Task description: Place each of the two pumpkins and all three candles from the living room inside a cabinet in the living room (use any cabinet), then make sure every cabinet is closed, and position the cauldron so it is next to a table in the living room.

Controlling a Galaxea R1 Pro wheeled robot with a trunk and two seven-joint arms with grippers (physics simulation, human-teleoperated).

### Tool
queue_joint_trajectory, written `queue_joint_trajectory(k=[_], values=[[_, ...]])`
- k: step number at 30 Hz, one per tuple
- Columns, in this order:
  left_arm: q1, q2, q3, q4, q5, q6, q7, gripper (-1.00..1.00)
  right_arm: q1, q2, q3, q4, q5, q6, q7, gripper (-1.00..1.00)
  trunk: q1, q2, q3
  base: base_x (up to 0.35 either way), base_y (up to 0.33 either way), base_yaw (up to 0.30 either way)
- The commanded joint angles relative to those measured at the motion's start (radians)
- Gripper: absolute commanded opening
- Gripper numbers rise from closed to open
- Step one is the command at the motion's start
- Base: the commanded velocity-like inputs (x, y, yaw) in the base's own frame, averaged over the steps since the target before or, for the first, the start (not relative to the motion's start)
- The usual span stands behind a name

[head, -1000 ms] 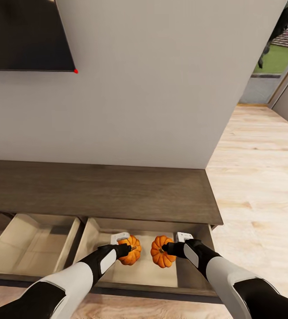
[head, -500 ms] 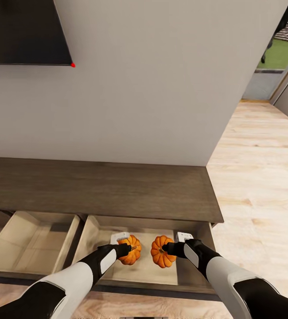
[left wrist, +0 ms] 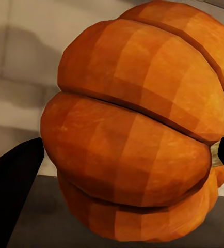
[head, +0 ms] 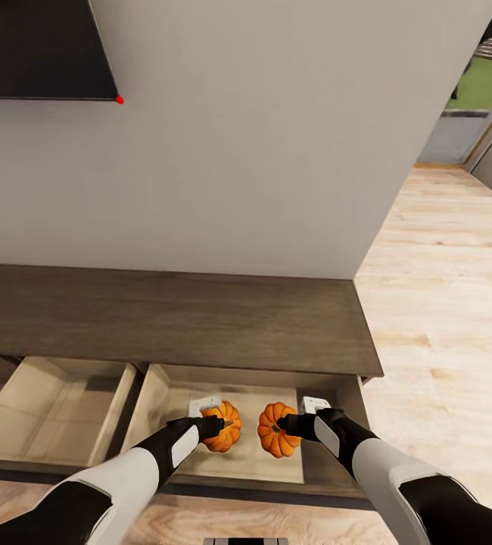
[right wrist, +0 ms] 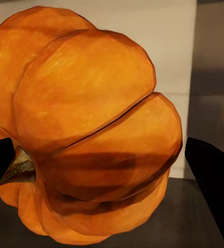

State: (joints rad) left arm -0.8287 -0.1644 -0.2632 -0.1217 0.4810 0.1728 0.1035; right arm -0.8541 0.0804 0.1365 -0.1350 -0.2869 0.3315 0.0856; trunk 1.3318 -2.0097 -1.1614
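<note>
Looking like a home's living room. Showing a dark screen (head: 42, 49) hanging on a plain pale wall (head: 261, 151), with a long low brown cabinet (head: 170, 322) running along the wall's foot, two pale-lined drawers (head: 57, 409) standing open at its front edge. Stretching away past the cabinet's right end, light wood plank floor (head: 443, 303), leading to an opening (head: 481, 83) giving onto green grass outside.

An orange ribbed pumpkin (left wrist: 138, 129) sits between the two black fingertips (left wrist: 11, 181) of the left gripper (left wrist: 127, 165). The tips seem to touch its sides. Behind it is a pale beige surface, probably a drawer floor (left wrist: 19, 77).
</note>
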Motion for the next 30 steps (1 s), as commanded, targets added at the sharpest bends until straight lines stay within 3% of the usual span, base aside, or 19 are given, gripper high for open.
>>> queue_joint_trajectory(k=[1, 12, 24, 30], values=[[0.0, 0.0, -0.008, -0.003, 0.01, 0.005, 0.006, -1.0, 0.0, -0.001, 0.008, -0.001, -0.009, 0.004, 0.0, -1.0, 0.0, 0.0, -0.002, 0.0, 0.0, 0.0], [0.0, 0.0, -0.008, -0.003, 0.01, 0.005, 0.006, -1.0, 0.0, 0.0, 0.007, -0.001, -0.009, 0.002, 0.0, -1.0, 0.0, 0.0, -0.016, 0.0, 0.0, 0.013], [0.0, 0.0, -0.008, -0.003, 0.01, 0.005, 0.006, -1.0, 0.0, 0.0, 0.008, -0.001, -0.01, 0.001, 0.0, -1.0, 0.046, -0.084, -0.053, 0.0, 0.0, 0.001], [0.0, 0.0, -0.008, -0.003, 0.01, 0.004, 0.005, -1.0, 0.0, 0.0, 0.008, -0.001, -0.01, 0.001, 0.0, -1.0, 0.046, -0.084, -0.053, 0.0, 0.0, 0.0]])
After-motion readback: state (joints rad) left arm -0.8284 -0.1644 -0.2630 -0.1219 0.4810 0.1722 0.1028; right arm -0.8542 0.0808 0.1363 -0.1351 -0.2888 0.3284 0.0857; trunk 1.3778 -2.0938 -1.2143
